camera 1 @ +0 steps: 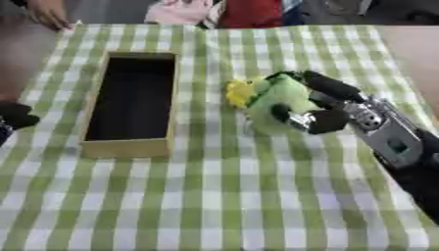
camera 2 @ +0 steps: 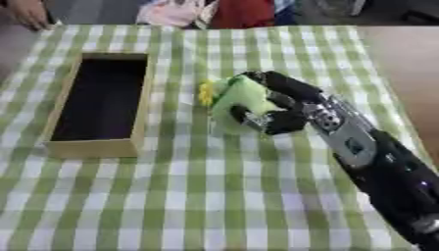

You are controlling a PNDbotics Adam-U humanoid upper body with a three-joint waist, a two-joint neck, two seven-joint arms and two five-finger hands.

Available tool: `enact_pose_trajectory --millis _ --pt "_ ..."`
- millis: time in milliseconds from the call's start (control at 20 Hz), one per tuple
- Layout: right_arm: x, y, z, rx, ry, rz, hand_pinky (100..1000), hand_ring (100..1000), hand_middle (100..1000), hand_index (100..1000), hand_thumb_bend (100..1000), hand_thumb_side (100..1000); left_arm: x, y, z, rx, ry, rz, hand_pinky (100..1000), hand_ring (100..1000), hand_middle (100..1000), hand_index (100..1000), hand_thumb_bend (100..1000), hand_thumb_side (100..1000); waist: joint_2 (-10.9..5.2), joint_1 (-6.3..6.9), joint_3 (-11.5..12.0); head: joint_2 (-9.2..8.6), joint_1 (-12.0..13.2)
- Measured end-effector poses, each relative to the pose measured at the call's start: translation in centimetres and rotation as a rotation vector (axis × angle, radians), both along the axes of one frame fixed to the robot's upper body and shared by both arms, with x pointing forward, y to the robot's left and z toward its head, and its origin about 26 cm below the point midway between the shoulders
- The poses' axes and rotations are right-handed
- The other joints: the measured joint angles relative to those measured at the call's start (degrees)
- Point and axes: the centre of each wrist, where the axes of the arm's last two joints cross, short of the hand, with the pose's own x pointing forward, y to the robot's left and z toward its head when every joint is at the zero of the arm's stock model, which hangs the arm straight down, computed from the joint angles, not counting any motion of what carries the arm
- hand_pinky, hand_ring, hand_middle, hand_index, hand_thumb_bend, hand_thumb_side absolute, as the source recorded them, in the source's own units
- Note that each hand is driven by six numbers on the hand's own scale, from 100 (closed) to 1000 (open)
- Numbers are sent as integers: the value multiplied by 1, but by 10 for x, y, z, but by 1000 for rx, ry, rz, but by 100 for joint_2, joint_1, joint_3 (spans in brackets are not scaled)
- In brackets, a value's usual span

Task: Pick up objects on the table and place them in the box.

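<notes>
While the fingers (camera 1: 322, 86) of the right hand (camera 1: 330, 110) curl round one green-and-yellow soft toy (camera 1: 279, 98) on the counter (camera 1: 223, 196), the single box (camera 1: 131, 147) lies to their left, open and empty, long axis running away from the robot. Left hand (camera 1: 13, 117): lower-left edge, finger state unclear.
</notes>
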Motion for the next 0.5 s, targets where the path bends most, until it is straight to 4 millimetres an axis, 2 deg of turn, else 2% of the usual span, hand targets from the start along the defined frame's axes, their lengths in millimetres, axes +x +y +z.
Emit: enact_pose_trajectory --millis 300,500 --pt "4 10 41 33 -98 63 636 820 479 735 100 873 0 0 0 -4 2 -5 778 676 652 712 100 924 -60 -82 91 0 -44" --pt "7 18 67 70 -149 98 634 805 479 734 100 838 1 -2 4 -3 -9 -21 777 676 652 712 100 912 -66 -167 260 -8 -114"
